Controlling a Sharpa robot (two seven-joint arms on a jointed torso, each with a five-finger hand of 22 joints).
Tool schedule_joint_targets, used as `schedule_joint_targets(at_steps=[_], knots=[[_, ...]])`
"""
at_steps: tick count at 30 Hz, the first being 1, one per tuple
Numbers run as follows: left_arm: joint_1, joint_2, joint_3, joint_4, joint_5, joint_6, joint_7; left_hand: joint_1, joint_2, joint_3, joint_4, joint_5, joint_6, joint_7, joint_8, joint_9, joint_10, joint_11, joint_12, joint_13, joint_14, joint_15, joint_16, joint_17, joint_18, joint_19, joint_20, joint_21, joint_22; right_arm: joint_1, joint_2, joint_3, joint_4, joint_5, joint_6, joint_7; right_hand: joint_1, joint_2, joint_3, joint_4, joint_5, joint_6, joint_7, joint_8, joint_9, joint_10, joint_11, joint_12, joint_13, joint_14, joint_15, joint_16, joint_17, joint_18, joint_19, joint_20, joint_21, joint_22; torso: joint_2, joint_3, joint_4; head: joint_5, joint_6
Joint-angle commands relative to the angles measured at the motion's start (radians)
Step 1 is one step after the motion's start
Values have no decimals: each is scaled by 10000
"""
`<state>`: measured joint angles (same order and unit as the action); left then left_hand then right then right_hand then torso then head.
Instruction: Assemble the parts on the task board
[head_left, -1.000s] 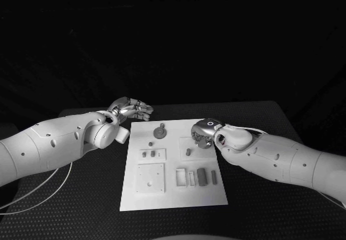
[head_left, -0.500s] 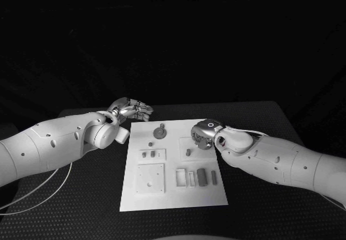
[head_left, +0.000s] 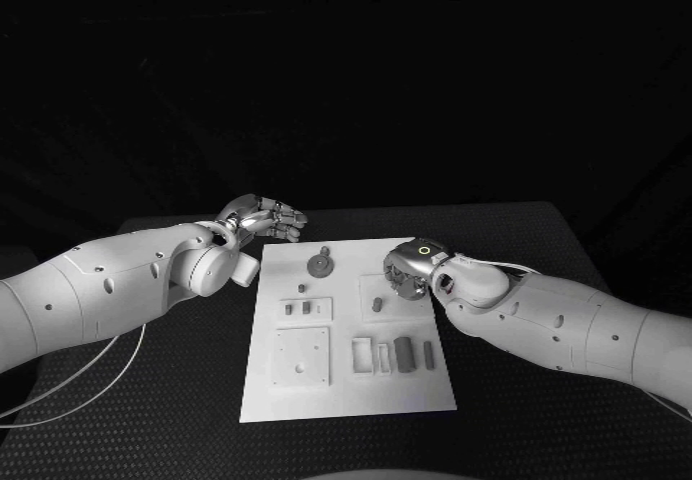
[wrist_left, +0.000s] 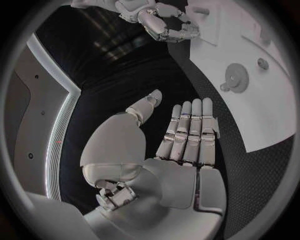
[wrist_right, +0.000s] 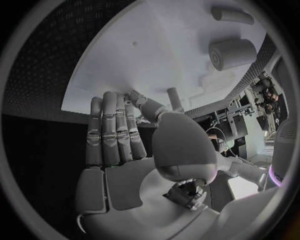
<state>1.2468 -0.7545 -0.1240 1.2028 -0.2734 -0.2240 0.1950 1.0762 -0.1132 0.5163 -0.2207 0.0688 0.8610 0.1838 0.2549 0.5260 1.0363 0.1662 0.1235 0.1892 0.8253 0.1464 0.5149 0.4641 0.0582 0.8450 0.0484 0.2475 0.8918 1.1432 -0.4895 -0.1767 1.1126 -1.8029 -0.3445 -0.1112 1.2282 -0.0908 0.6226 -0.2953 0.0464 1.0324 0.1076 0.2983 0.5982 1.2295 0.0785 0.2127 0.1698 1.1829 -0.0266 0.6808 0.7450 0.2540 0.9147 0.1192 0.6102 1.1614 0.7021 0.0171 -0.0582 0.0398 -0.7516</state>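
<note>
The white task board (head_left: 346, 395) lies in the middle of the black table. On it sit a round gear-like part (head_left: 319, 265), a small peg (head_left: 303, 288), a short upright part (head_left: 375, 303) and dark oblong parts (head_left: 405, 352). My right hand (head_left: 405, 274) hovers over the board's right edge, beside the upright part. In the right wrist view its fingers (wrist_right: 112, 135) and thumb are closed on a small part, and a thin peg (wrist_right: 177, 98) stands just past the thumb. My left hand (head_left: 265, 218) hangs off the board's far left corner, its fingers (wrist_left: 190, 132) straight and empty.
A square plate (head_left: 302, 355) and a slotted block (head_left: 304, 308) occupy the board's left column. A thick and a thin cylinder lie on the board (wrist_right: 156, 45) nearer than my right hand. A thin cable (head_left: 87, 385) trails on the table at the left.
My right hand has stayed in place. My left hand and the parts have stayed where they were.
</note>
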Motion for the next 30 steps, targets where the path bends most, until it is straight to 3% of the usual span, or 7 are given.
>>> schedule_joint_targets(at_steps=[1,13,30], knots=[[18,29,10,-3,45,71,52,-83,54,-24,26,-35,-75,23,32,-11,-66,16,-13,-14,-4,36,-48,15,193,-55,5,2,13,-92,-44,-54,44,118,515,113,45,-30,53,10,10,97,-8,36,29,81,-17,60,12,49,1,68,17,77,90,3,48,15,0,-1,2,7,3],[18,32,10,-37,45,82,41,-92,50,-29,38,-35,-87,27,31,-16,-73,18,-12,-25,-2,36,-61,31,197,-61,7,6,23,87,-124,79,166,330,561,185,39,-36,57,12,10,105,-11,43,37,96,-23,59,25,63,-6,65,24,77,109,-4,49,18,1,-12,3,13,4],[18,51,10,-71,45,102,33,-94,50,-31,48,-34,-95,29,34,-20,-79,19,-9,-37,1,36,-75,48,201,-68,8,9,33,119,-131,198,140,462,529,265,35,-32,65,12,10,106,-13,45,44,102,-26,52,37,71,-10,58,30,78,120,-10,44,19,-2,-8,16,10,-16]])
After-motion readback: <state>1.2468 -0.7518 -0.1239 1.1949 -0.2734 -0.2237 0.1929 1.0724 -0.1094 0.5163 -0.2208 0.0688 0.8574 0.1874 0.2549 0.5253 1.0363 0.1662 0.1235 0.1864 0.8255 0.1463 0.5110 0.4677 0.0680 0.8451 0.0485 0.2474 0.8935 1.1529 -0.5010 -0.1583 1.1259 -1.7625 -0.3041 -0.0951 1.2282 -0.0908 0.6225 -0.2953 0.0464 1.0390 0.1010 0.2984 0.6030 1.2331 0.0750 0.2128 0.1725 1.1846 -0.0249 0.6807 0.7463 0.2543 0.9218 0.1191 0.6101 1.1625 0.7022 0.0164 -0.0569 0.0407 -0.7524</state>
